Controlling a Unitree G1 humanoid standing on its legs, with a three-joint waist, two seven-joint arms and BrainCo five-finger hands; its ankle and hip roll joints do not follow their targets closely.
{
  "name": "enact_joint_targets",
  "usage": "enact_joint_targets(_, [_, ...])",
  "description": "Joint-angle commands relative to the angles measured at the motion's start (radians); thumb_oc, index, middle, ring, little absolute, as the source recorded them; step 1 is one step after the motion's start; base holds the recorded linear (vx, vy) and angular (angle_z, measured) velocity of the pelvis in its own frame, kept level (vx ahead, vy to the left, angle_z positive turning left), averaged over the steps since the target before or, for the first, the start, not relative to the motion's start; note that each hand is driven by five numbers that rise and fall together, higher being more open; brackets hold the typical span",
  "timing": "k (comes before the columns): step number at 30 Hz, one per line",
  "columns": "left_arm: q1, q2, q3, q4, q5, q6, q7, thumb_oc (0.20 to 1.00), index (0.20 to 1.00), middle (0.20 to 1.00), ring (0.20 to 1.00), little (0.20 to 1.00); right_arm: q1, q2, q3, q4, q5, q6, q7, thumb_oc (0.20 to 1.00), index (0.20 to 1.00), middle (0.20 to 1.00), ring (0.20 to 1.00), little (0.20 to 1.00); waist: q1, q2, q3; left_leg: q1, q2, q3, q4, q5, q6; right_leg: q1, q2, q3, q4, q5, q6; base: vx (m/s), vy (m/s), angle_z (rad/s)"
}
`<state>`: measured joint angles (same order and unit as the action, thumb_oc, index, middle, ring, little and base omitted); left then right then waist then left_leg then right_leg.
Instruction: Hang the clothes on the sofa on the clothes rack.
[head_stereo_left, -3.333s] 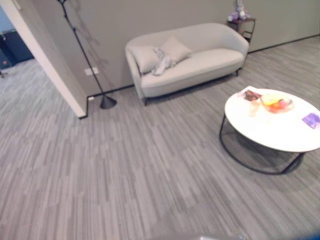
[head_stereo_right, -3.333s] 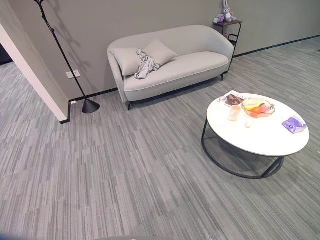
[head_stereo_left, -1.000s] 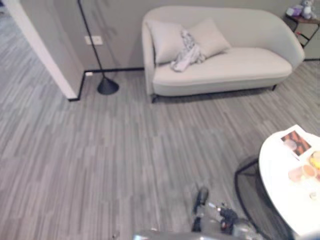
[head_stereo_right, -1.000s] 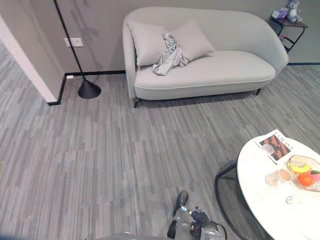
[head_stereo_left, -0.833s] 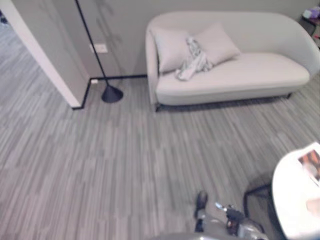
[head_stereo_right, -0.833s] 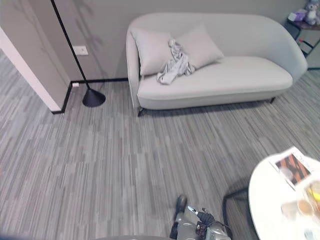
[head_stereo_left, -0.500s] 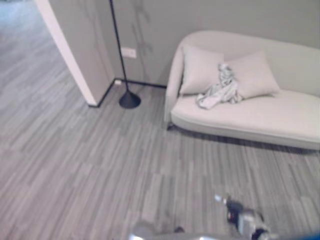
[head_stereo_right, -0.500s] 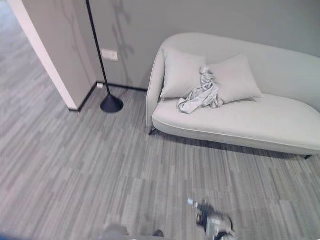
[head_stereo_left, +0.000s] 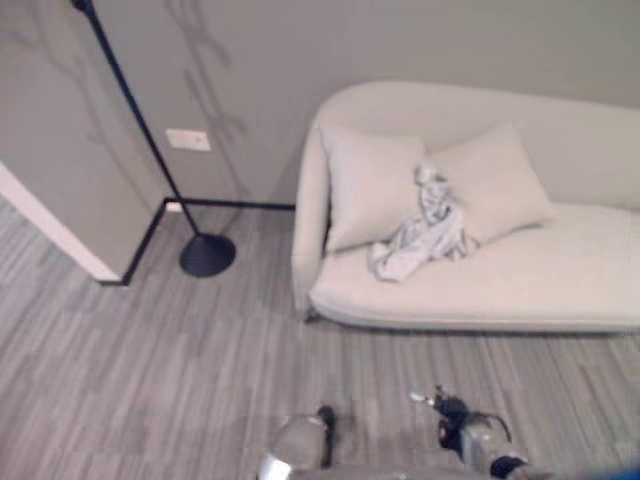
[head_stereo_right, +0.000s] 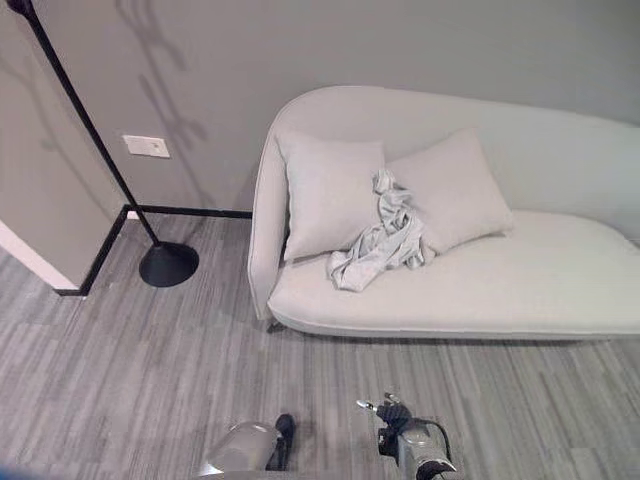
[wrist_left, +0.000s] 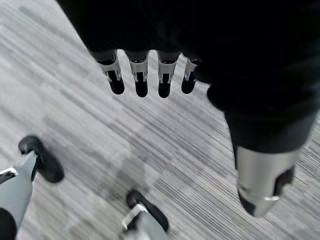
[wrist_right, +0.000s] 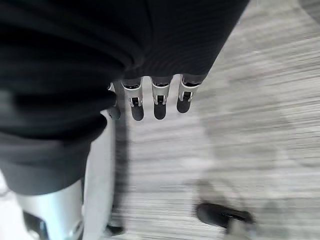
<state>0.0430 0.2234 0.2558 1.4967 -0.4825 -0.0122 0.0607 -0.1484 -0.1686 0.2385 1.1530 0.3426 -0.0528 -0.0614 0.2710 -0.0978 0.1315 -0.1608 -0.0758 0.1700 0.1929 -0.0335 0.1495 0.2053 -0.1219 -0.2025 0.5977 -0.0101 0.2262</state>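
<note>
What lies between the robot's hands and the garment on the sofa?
In the right eye view, bare striped floor, then the sofa seat's front edge. The garment lies crumpled between two cushions. Both hands, left and right, hang empty, fingers straight.

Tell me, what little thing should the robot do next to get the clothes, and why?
Probably step closer to the sofa. The crumpled grey clothes lie between the two cushions, with a strip of floor between the robot and the seat. Both the left hand and the right hand hang open over the floor, holding nothing, so a reach now would likely fall short.
</note>
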Motion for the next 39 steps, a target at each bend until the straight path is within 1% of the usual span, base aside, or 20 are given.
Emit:
enact_joint_targets(1, [0.074,0.009,-0.047,-0.026,-0.041,-0.007,0.039,1.0,1.0,1.0,1.0,1.0,0.014,-0.014,-0.039,-0.112,-0.032,-0.021,-0.07,1.0,1.0,1.0,1.0,1.0,0.0,0.085,-0.054,0.026,0.003,-0.079,-0.238,0.167,-0.047,-0.184,-0.001,-0.018,0.097,0.126,-0.055,0.45,0.267,0.68])
enact_joint_targets(3, [0.07,0.007,-0.048,-0.04,-0.039,-0.015,0.046,1.0,1.0,1.0,1.0,1.0,0.039,-0.024,-0.044,-0.215,-0.052,-0.034,-0.098,1.0,1.0,1.0,1.0,1.0,-0.038,0.104,-0.047,0.103,-0.002,-0.111,-0.28,0.144,-0.054,-0.238,-0.045,-0.077,0.065,0.052,-0.074,0.31,0.121,0.74])
enact_joint_targets(4, [0.069,0.002,-0.051,-0.047,-0.033,-0.018,0.051,1.0,1.0,1.0,1.0,1.0,0.052,-0.036,-0.048,-0.266,-0.072,-0.034,-0.112,1.0,1.0,1.0,1.0,1.0,-0.055,0.115,-0.042,0.12,0.004,-0.134,-0.28,0.138,-0.06,-0.253,-0.06,-0.106,0.005,0.028,-0.087,0.4,0.071,0.64])
enact_joint_targets(5, [0.06,-0.002,-0.057,-0.062,-0.027,-0.027,0.066,1.0,1.0,1.0,1.0,1.0,0.089,-0.055,-0.089,-0.354,-0.081,-0.043,-0.144,1.0,1.0,1.0,1.0,1.0,-0.079,0.122,-0.027,0.145,0.008,-0.167,-0.28,0.119,-0.075,-0.281,-0.084,-0.116,-0.13,-0.017,-0.103,0.34,-0.029,0.59])
enact_joint_targets(6, [0.055,-0.006,-0.062,-0.067,-0.026,-0.035,0.073,1.0,1.0,1.0,1.0,1.0,0.104,-0.062,-0.112,-0.395,-0.084,-0.046,-0.163,1.0,1.0,1.0,1.0,1.0,-0.092,0.122,-0.017,0.155,0.012,-0.192,-0.28,0.106,-0.086,-0.287,-0.097,-0.112,-0.253,-0.005,-0.1,0.24,-0.055,0.86])
enact_joint_targets(7, [0.055,-0.006,-0.062,-0.067,-0.026,-0.035,0.073,1.0,1.0,1.0,1.0,1.0,0.104,-0.063,-0.112,-0.396,-0.085,-0.045,-0.163,1.0,1.0,1.0,1.0,1.0,-0.093,0.126,-0.018,0.153,0.015,-0.195,-0.28,0.107,-0.087,-0.282,-0.092,-0.116,-0.263,0.002,-0.101,0.18,-0.093,1.09])
enact_joint_targets(9, [0.055,-0.02,-0.058,-0.071,-0.013,-0.04,0.081,1.0,1.0,1.0,1.0,1.0,0.138,-0.085,-0.146,-0.498,-0.163,-0.036,-0.208,1.0,1.0,1.0,1.0,1.0,-0.108,0.116,-0.01,0.179,0.013,-0.225,-0.28,0.068,-0.106,-0.295,-0.128,-0.09,-0.478,0.08,-0.067,0.19,-0.094,0.75])
enact_joint_targets(10, [0.055,-0.02,-0.058,-0.071,-0.012,-0.04,0.081,1.0,1.0,1.0,1.0,1.0,0.139,-0.085,-0.146,-0.499,-0.164,-0.035,-0.208,1.0,1.0,1.0,1.0,1.0,-0.109,0.117,-0.011,0.177,0.014,-0.226,-0.28,0.07,-0.105,-0.294,-0.127,-0.092,-0.486,0.086,-0.067,0.26,-0.129,0.32])
enact_joint_targets(11, [0.052,-0.028,-0.044,-0.078,0.003,-0.049,0.098,1.0,1.0,1.0,1.0,1.0,0.173,-0.115,-0.177,-0.577,-0.273,-0.023,-0.263,1.0,1.0,1.0,1.0,1.0,-0.12,0.107,-0.005,0.198,0.015,-0.247,-0.28,0.046,-0.115,-0.325,-0.151,-0.059,-0.577,0.161,-0.036,0.17,-0.08,0.32])
enact_joint_targets(12, [0.053,-0.029,-0.044,-0.078,0.004,-0.049,0.099,1.0,1.0,1.0,1.0,1.0,0.177,-0.115,-0.178,-0.582,-0.275,-0.02,-0.264,1.0,1.0,1.0,1.0,1.0,-0.121,0.109,-0.004,0.202,0.017,-0.249,-0.28,0.044,-0.116,-0.316,-0.148,-0.063,-0.586,0.165,-0.036,0.37,-0.171,0.5])
enact_joint_targets(13, [0.046,-0.039,-0.044,-0.084,0.027,-0.054,0.115,1.0,1.0,1.0,1.0,1.0,0.193,-0.139,-0.217,-0.625,-0.365,0.001,-0.33,1.0,1.0,1.0,1.0,1.0,-0.134,0.101,0.005,0.231,0.021,-0.277,-0.28,0.022,-0.123,-0.34,-0.157,-0.027,-0.627,0.218,-0.016,0.28,-0.138,0.58])
enact_joint_targets(15, [0.044,-0.043,-0.043,-0.082,0.032,-0.055,0.119,1.0,1.0,1.0,1.0,1.0,0.203,-0.141,-0.24,-0.631,-0.375,0.004,-0.355,1.0,1.0,1.0,1.0,1.0,-0.141,0.098,0.011,0.246,0.025,-0.295,-0.28,0.011,-0.127,-0.331,-0.154,-0.014,-0.647,0.234,-0.011,0.28,-0.145,0.66])
enact_joint_targets(16, [0.047,-0.05,-0.036,-0.059,0.031,-0.047,0.12,1.0,1.0,1.0,1.0,1.0,0.214,-0.134,-0.289,-0.619,-0.364,0.01,-0.405,1.0,1.0,1.0,1.0,1.0,-0.142,0.07,0.006,0.269,0.022,-0.325,-0.28,-0.013,-0.137,-0.299,-0.156,0.0,-0.664,0.238,-0.005,0.29,-0.154,0.62])
enact_joint_targets(17, [0.05,-0.055,-0.03,-0.046,0.031,-0.041,0.116,1.0,1.0,1.0,1.0,1.0,0.222,-0.132,-0.299,-0.614,-0.376,0.019,-0.421,1.0,1.0,1.0,1.0,1.0,-0.144,0.062,-0.001,0.279,0.027,-0.332,-0.28,-0.022,-0.14,-0.286,-0.158,-0.008,-0.662,0.241,0.001,0.37,-0.2,0.84])
enact_joint_targets(24, [0.085,-0.09,-0.04,0.014,0.085,-0.019,0.136,1.0,1.0,1.0,1.0,1.0,0.237,-0.142,-0.35,-0.533,-0.47,0.081,-0.553,1.0,1.0,1.0,1.0,1.0,-0.147,0.057,-0.039,0.274,0.105,-0.38,-0.28,-0.038,-0.187,-0.24,-0.119,-0.083,-0.668,0.193,-0.017,0.2,-0.151,0.45])
enact_joint_targets(27, [0.083,-0.08,-0.061,0.02,0.11,-0.015,0.141,1.0,1.0,1.0,1.0,1.0,0.192,-0.147,-0.347,-0.453,-0.412,0.081,-0.552,1.0,1.0,1.0,1.0,1.0,-0.14,0.059,-0.044,0.267,0.123,-0.387,-0.28,-0.036,-0.2,-0.237,-0.106,-0.094,-0.664,0.169,-0.027,0.11,-0.089,0.2])
enact_joint_targets(29, [0.071,-0.066,-0.091,0.016,0.127,-0.015,0.142,1.0,1.0,1.0,1.0,1.0,0.143,-0.151,-0.314,-0.399,-0.349,0.068,-0.494,1.0,1.0,1.0,1.0,1.0,-0.132,0.062,-0.045,0.257,0.136,-0.388,-0.28,-0.033,-0.21,-0.24,-0.097,-0.1,-0.659,0.153,-0.036,0.09,-0.079,0.09])
enact_joint_targets(33, [0.029,-0.028,-0.201,-0.035,0.163,-0.037,0.143,1.0,1.0,1.0,1.0,1.0,-0.036,-0.161,-0.297,-0.09,-0.018,-0.019,-0.382,1.0,1.0,1.0,1.0,1.0,-0.104,0.077,-0.043,0.228,0.178,-0.41,-0.28,-0.03,-0.241,-0.244,-0.064,-0.126,-0.655,0.11,-0.058,0.13,-0.131,0.13])
enact_joint_targets(36, [-0.011,-0.031,-0.286,-0.083,0.128,-0.054,0.153,1.0,1.0,1.0,1.0,1.0,-0.165,-0.156,-0.302,0.074,0.157,-0.055,-0.366,1.0,1.0,1.0,1.0,1.0,-0.087,0.096,-0.019,0.167,0.19,-0.453,-0.28,-0.002,-0.257,-0.275,-0.058,-0.16,-0.637,0.092,-0.066,-0.01,-0.088,0.34])
enact_joint_targets(39, [-0.052,-0.049,-0.358,-0.123,0.082,-0.071,0.168,1.0,1.0,1.0,1.0,1.0,-0.278,-0.153,-0.339,0.167,0.338,-0.09,-0.376,1.0,1.0,1.0,1.0,1.0,-0.069,0.137,0.017,0.105,0.198,-0.493,-0.28,0.022,-0.267,-0.323,-0.056,-0.199,-0.594,0.067,-0.074,-0.05,-0.043,0.41])
